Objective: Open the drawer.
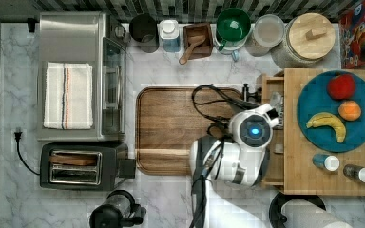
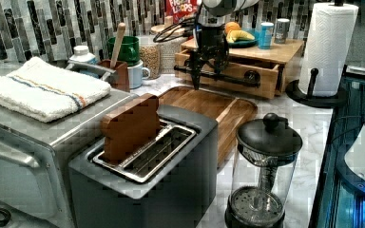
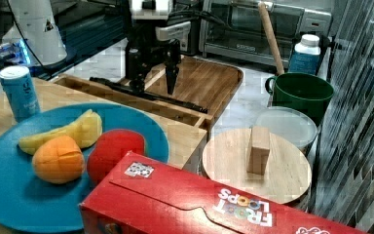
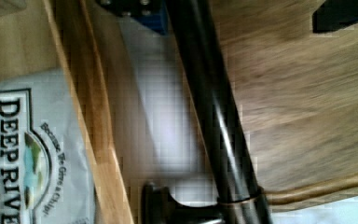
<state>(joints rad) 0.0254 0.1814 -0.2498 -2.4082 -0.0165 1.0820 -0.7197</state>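
Note:
The light wooden drawer [image 2: 240, 72] stands partly pulled out of its box under the blue plate; its rim [image 1: 272, 83] shows in the top view. A long black bar handle [image 3: 175, 101] runs across its front [image 3: 126, 100]. My gripper [image 3: 153, 78] hangs over the handle [image 2: 228, 79], open, one finger [image 3: 135, 73] on each side of the bar. In the wrist view the bar [image 4: 214, 116] runs between the two fingertips [image 4: 135, 7], with a gap on both sides. A chip bag [image 4: 28, 154] lies inside the drawer.
A darker brown wooden tray [image 1: 171, 128] lies right in front of the drawer. A toaster [image 1: 83, 166] and a toaster oven [image 1: 81, 76] stand beyond it. A paper towel roll [image 2: 330, 45] and a French press [image 2: 264, 175] stand near the counter edge; jars and mugs [image 1: 233, 26] line the back wall.

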